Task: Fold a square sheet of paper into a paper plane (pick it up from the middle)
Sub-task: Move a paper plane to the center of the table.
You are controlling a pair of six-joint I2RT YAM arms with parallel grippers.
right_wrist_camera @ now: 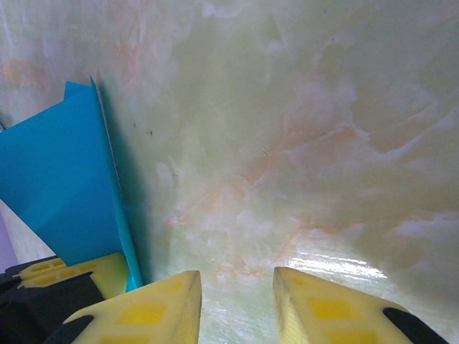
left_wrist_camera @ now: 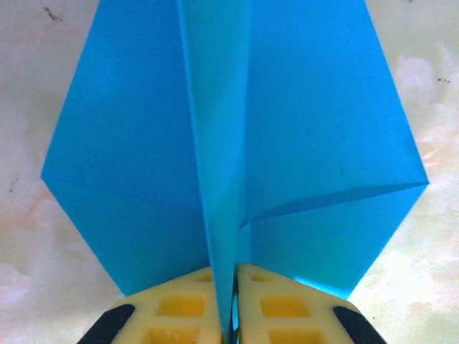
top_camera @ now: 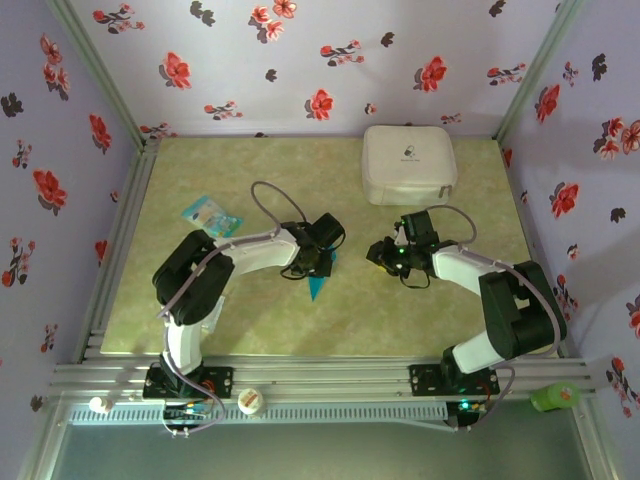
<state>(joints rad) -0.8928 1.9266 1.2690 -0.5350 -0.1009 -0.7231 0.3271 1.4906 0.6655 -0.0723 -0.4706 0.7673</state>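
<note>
The teal-blue paper plane (left_wrist_camera: 301, 129) is a kite-shaped fold with a raised centre crease, spread over the table. My left gripper (left_wrist_camera: 235, 308) is shut on that upright centre ridge, both yellow fingers pressed against it. From above, the left gripper (top_camera: 318, 258) sits mid-table with the plane's sharp point (top_camera: 318, 290) sticking out toward the near edge. My right gripper (top_camera: 380, 255) stands just to the right of it, apart from the paper. In the right wrist view the right gripper (right_wrist_camera: 237, 281) is open over bare table, and the paper plane (right_wrist_camera: 61, 183) lies to its left.
A white case (top_camera: 408, 165) sits at the back right. A small pale-blue printed packet (top_camera: 211, 215) lies at the left near the left arm's elbow. A white cap (top_camera: 250, 401) and a green object (top_camera: 555, 397) rest on the front rail.
</note>
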